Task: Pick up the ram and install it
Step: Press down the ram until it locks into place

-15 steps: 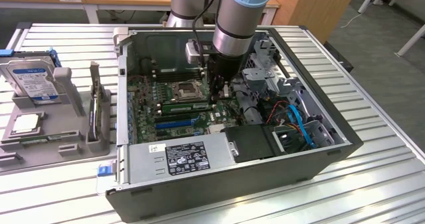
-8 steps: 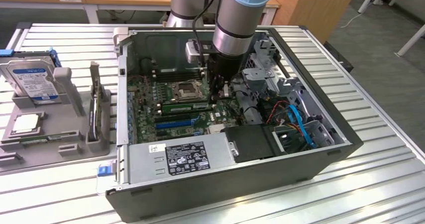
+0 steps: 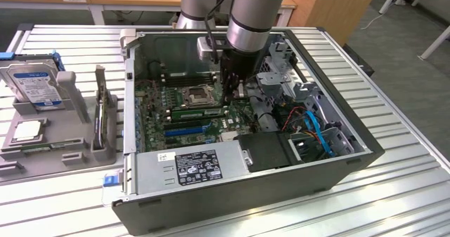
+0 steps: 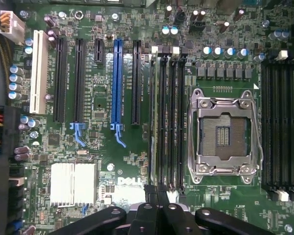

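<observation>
Ram (image 3: pixel 199 112): you see a long green stick standing on edge in a memory slot of the motherboard (image 3: pixel 158 102), just beside the empty processor socket (image 3: pixel 197 96) and roughly midway between the walls of the open computer case (image 3: pixel 246 192). The gripper (image 3: pixel 235 96) hangs straight down inside the case over the end of the stick nearer the exterior view's right. In the wrist view its dark fingers (image 4: pixel 152 196) are drawn together above the row of black slots; you cannot tell whether they pinch the stick or merely touch it. The case lies on its side in the middle of the slatted metal counter (image 3: pixel 414 158). Near the counter's edge at the exterior view's left, note a grey tray (image 3: pixel 42 168) carrying a hard drive (image 3: pixel 33 84) and a square silver processor (image 3: pixel 28 130).
</observation>
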`<action>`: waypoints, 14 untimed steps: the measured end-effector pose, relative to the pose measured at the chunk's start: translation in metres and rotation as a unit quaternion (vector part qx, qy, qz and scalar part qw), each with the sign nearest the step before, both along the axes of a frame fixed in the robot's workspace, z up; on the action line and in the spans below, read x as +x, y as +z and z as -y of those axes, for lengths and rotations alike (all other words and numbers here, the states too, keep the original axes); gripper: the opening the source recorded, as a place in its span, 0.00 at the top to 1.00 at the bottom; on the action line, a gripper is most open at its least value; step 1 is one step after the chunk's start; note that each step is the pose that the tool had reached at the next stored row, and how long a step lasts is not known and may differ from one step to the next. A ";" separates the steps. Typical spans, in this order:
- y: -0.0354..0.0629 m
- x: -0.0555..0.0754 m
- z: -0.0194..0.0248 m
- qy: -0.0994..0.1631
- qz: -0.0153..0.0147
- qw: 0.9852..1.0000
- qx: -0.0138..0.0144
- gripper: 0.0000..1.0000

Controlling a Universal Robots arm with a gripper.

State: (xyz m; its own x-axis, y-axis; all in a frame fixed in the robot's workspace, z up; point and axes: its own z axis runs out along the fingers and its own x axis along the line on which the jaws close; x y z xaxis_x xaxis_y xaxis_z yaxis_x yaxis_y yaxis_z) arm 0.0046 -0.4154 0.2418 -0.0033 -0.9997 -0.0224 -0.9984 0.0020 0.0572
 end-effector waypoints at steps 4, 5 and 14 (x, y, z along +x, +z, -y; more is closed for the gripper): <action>0.0042 0.000 0.0000 0.000 0.000 1.000 0.000 0.90; 0.0042 0.000 0.0000 0.000 0.000 1.000 0.000 0.90; 0.0043 -0.006 0.0001 0.000 0.000 1.000 0.000 0.90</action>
